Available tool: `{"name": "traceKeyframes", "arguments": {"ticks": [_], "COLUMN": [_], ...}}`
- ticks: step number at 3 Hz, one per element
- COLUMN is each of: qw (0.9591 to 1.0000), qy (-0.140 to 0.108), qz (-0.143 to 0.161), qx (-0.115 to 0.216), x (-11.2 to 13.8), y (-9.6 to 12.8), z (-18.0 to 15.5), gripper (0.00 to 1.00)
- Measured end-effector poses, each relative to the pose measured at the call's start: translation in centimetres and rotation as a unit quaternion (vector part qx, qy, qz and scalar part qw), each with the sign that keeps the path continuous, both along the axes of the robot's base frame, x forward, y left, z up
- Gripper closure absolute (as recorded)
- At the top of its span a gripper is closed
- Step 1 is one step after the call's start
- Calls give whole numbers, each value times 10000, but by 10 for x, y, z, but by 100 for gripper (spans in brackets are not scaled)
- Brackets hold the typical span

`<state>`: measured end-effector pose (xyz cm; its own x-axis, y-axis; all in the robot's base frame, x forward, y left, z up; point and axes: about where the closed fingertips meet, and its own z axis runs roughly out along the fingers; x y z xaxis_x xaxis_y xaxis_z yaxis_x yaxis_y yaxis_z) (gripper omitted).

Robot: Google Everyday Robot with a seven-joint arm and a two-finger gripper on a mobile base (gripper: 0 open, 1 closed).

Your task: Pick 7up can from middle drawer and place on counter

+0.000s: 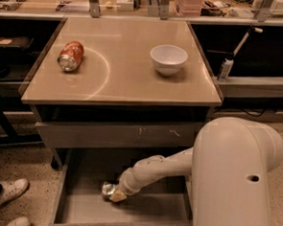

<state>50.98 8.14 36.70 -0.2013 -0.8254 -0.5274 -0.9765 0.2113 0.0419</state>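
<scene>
The 7up can [108, 189] lies on the flat grey floor of the open middle drawer [147, 214], its silver end showing. My gripper [116, 195] is down in the drawer right against the can's right side, touching it; its tan tip covers part of the can. My white arm [157, 168] reaches in from the lower right. The tan counter [124, 80] is above the drawer.
On the counter lie an orange-red soda can [70, 56] at the left and a white bowl [168, 59] at the right. A closed grey drawer front with white scuffs [121, 135] sits just above the open drawer. A person's shoes [4, 197] are at the lower left.
</scene>
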Motion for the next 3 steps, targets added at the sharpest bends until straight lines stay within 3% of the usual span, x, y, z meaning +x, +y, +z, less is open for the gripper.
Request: {"name": "traceKeyframes", "arguments": {"ticks": [1,2,3], "qw": [10000,10000,9999], "qy": [0,1,37], "qz": [0,-2,-110], "qx": [0,1,69], "x": [0,0,-3], "y": [0,0,-2], "z": [0,0,5], "gripper": [88,100,100]}}
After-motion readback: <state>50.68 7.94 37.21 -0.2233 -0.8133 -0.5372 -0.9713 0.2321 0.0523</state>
